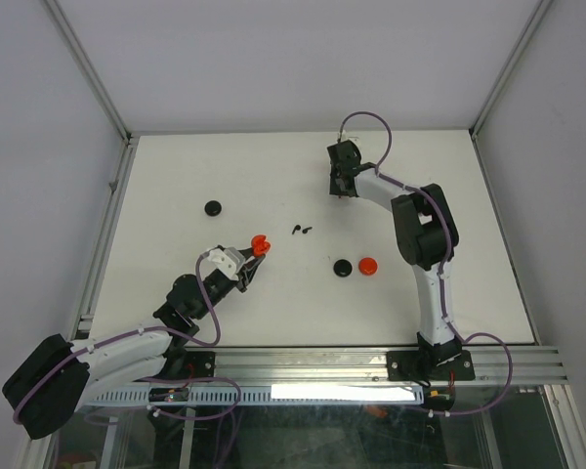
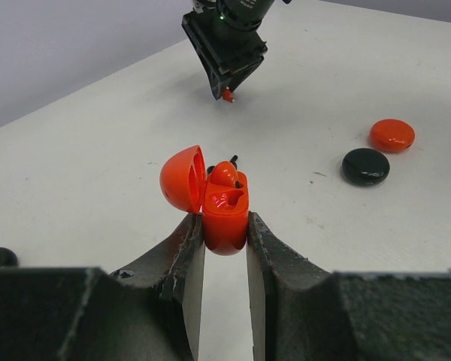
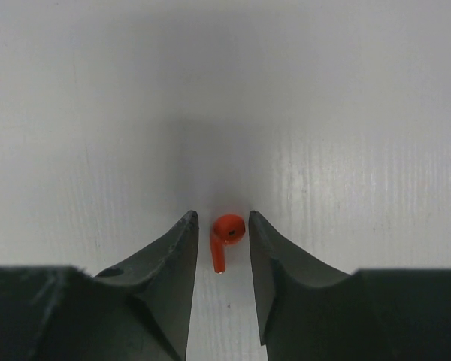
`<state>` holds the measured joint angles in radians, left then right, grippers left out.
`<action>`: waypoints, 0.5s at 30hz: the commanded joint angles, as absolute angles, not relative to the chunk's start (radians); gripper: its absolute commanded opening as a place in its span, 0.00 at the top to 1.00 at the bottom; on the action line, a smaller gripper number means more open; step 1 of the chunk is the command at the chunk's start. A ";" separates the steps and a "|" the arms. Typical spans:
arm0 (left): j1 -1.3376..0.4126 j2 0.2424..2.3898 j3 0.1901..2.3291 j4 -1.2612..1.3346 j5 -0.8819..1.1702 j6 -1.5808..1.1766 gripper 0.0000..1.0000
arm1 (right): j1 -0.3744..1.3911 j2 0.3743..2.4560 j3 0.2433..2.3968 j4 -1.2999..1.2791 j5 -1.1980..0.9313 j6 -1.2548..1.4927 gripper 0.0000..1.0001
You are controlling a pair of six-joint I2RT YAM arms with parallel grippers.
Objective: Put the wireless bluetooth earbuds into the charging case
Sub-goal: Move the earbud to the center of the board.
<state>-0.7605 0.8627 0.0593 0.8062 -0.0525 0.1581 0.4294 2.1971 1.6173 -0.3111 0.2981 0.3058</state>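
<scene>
My left gripper [image 2: 225, 222] is shut on the red charging case [image 2: 225, 214], held with its lid swung open to the left. One red earbud [image 2: 224, 174] sits in the case. In the top view the case [image 1: 259, 244] is left of the table's middle, at the left gripper [image 1: 253, 260]. My right gripper [image 3: 222, 218] is down at the far middle of the table [image 1: 303, 166]. Another red earbud [image 3: 227, 230] lies between its fingers, with narrow gaps on both sides. Two black earbuds [image 1: 301, 231] lie on the table beyond the case.
A black disc [image 1: 343, 268] and a red disc [image 1: 368, 265] lie side by side right of the middle. Another black disc [image 1: 213, 207] lies at the left. The right gripper [image 2: 227, 71] stands beyond the case in the left wrist view.
</scene>
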 commanded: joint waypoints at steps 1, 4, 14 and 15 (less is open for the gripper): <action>-0.772 0.848 0.085 0.834 -0.030 0.178 1.00 | 0.423 2.204 1.638 -0.329 0.292 0.320 0.66; -0.772 0.845 0.085 0.829 -0.031 0.179 1.00 | 0.427 2.187 1.605 -0.336 0.278 0.322 0.72; -0.772 0.842 0.086 0.821 -0.023 0.184 1.00 | 0.490 2.048 1.452 -0.345 0.199 0.271 0.84; -0.772 0.840 0.087 0.822 -0.024 0.183 1.00 | 0.502 2.027 1.432 -0.354 0.187 0.266 0.84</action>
